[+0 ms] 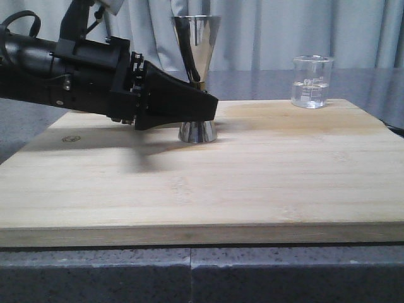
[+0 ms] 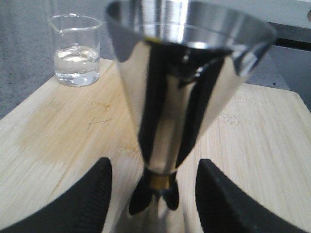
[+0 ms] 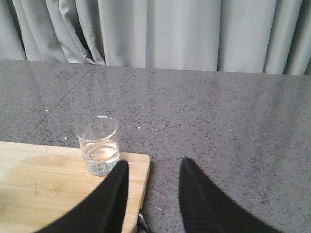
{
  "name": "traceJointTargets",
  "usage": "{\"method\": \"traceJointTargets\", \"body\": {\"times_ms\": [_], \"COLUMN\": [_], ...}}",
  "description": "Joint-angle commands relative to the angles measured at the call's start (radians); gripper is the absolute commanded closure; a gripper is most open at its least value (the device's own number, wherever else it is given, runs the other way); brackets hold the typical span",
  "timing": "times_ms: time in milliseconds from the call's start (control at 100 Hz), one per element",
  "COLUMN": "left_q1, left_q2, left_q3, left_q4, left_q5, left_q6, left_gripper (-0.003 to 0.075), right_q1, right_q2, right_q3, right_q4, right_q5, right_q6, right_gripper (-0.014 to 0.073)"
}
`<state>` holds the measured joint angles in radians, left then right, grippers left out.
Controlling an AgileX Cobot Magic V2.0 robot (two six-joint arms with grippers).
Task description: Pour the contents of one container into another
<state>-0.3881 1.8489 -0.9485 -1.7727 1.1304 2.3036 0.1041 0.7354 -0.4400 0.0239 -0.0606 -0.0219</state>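
the left hand (image 2: 153, 194) sits with its fingers apart around the waist of the upright jigger (image 1: 197, 76) near the back of the wooden board (image 1: 202, 189), seemingly steadying it, not yet clamped. the beaker (image 1: 311, 82), part full of clear liquid, stands at the board's far right corner, well apart. the right hand (image 3: 150, 194), fingers apart and empty, hovers well away from the beaker; next it should likely close on it, then carry it over the jigger's mouth.

Matte black left arm (image 1: 69, 72) with looped cable, small screws, and tapered textured black jaws.
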Motion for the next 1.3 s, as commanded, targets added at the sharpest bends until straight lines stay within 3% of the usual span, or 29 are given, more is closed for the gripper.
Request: {"method": "traceJointTargets", "body": {"times_ms": [0,220,830,1110,1290], "left_q1": [-0.014,-0.014,-0.014,-0.014,-0.014], "left_q2": [-0.04,-0.04,-0.04,-0.04,-0.04], "left_q3": [-0.036,-0.051,-0.051,-0.051,-0.057], "left_q4": [-0.078,-0.078,-0.078,-0.078,-0.078], "left_q5": [0.081,0.09,0.096,0.123,0.137], "left_q6": [0.003,0.003,0.003,0.003,0.001], "left_gripper": [0.0365,0.0374,0.0582,0.074,0.0739], "right_q1": [0.001,0.001,0.001,0.001,0.001], "right_q2": [0.001,0.001,0.001,0.001,0.001], "right_q3": [-0.04,-0.04,-0.04,-0.04,-0.04], "right_q4": [-0.01,-0.01,-0.01,-0.01,-0.01], "right_q5": [-0.081,-0.081,-0.081,-0.093,-0.11], "right_q6": [-0.002,-0.002,-0.002,-0.002,-0.002], "right_gripper": [0.0365,0.0365,0.0365,0.0365,0.0365]}}
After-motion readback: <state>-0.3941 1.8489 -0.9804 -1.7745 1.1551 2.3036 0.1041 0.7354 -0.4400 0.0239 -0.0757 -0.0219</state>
